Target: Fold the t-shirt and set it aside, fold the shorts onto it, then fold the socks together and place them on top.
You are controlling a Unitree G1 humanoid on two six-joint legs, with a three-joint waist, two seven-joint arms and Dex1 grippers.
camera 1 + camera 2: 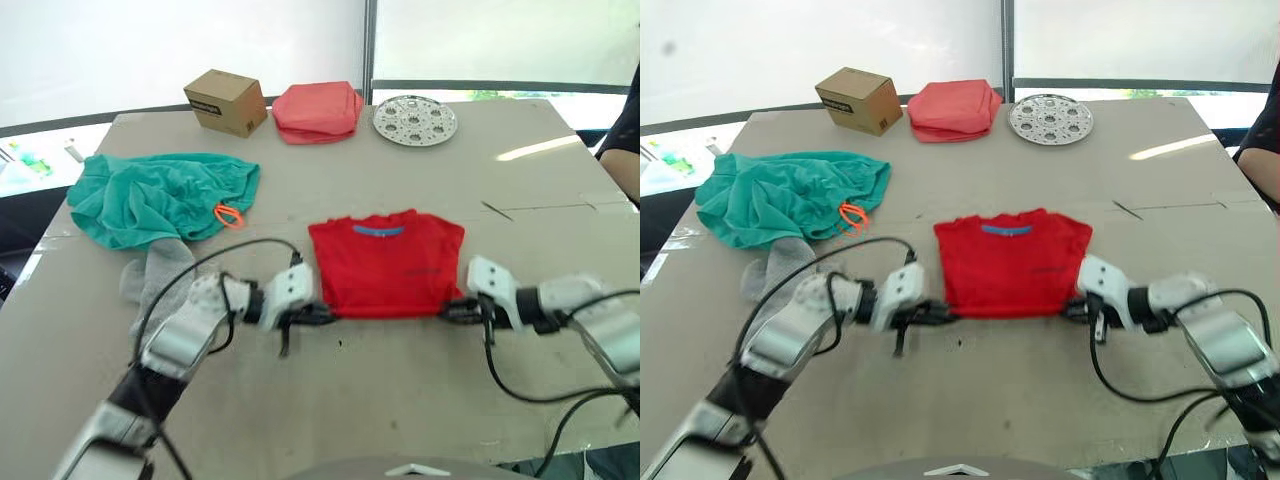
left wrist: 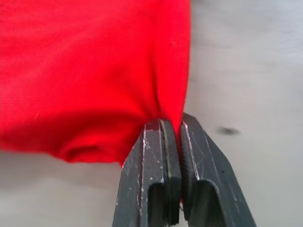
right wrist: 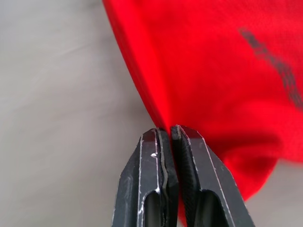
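At table centre the shirt (image 1: 387, 263) is lying part-folded w/ left gripper (image 1: 312, 316) & right gripper (image 1: 462, 311) each pinching a near corner, jaws clamped on cloth, while shorts (image 1: 160, 195) & socks (image 1: 152, 271) are still waiting unfolded far left.

The t-shirt (image 1: 385, 262) is matt red cotton-like cloth, smooth across its face and puckered where the left gripper (image 2: 174, 130) pinches its corner. That gripper's fingers (image 2: 154, 165) are black, scuffed and faintly shiny, with pale scratches; the right gripper (image 3: 169, 135), nipping the opposite corner, has the same worn finish. Beyond the left gripper lie the shorts (image 1: 160, 195), soft rumpled teal cloth, and the socks (image 1: 155, 275), dull grey knit. The table (image 1: 400, 380) is matt grey-brown and smooth. Farther off are a cardboard box (image 1: 225, 101), a perforated shiny metal disc (image 1: 415, 120) and a folded pink cloth (image 1: 318, 111).
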